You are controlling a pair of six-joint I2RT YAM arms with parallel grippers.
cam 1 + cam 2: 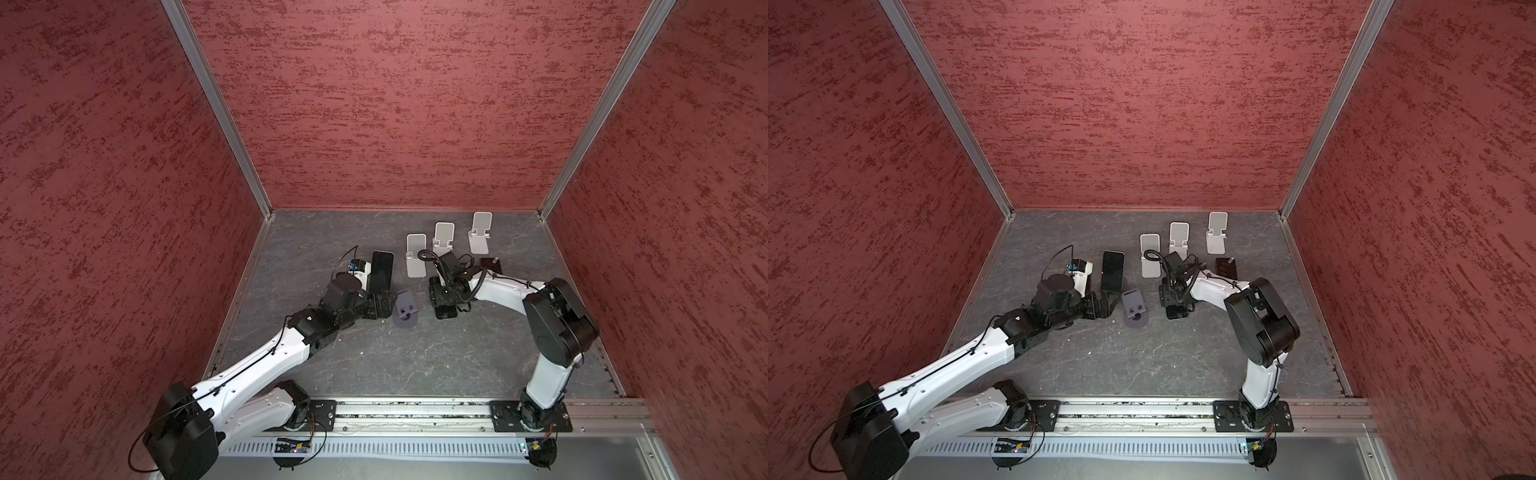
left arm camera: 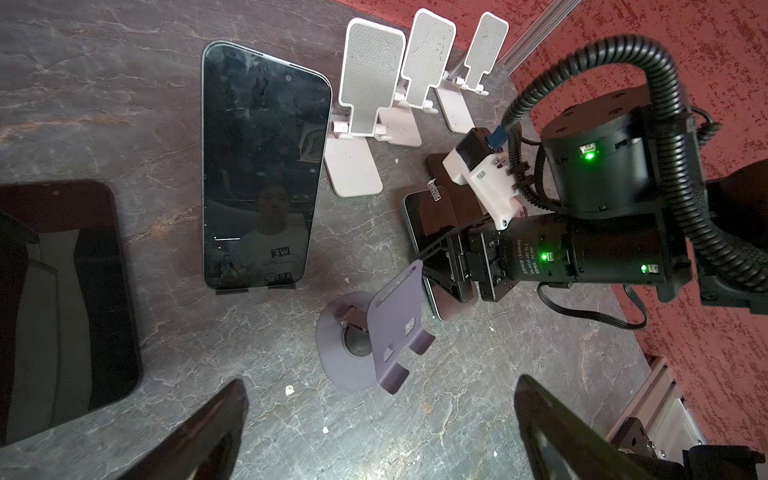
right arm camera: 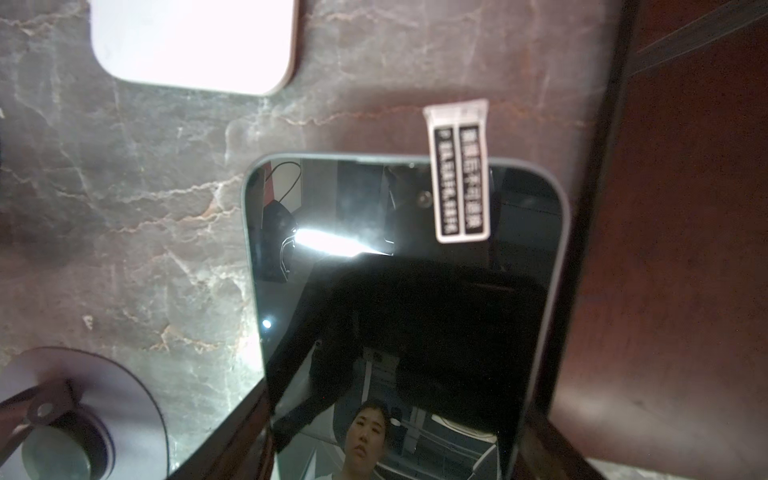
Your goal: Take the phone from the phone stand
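Bending low, right pincer (image 3: 395, 415) grips phone (image 3: 407, 291) beside purple stand (image 2: 374, 340).

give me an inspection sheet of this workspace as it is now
surface: grey marbled tabletop, a few white specks
job's things: phone held by the right gripper; purple stand empty beside it
clutter: three white stands at the back; propped phone left of them; dark phone lying flat on the right
grippers: left gripper open, empty; right gripper shut on the phone
cables: coiled black cable at the right wrist
surroundings: red textured walls; aluminium rail in front
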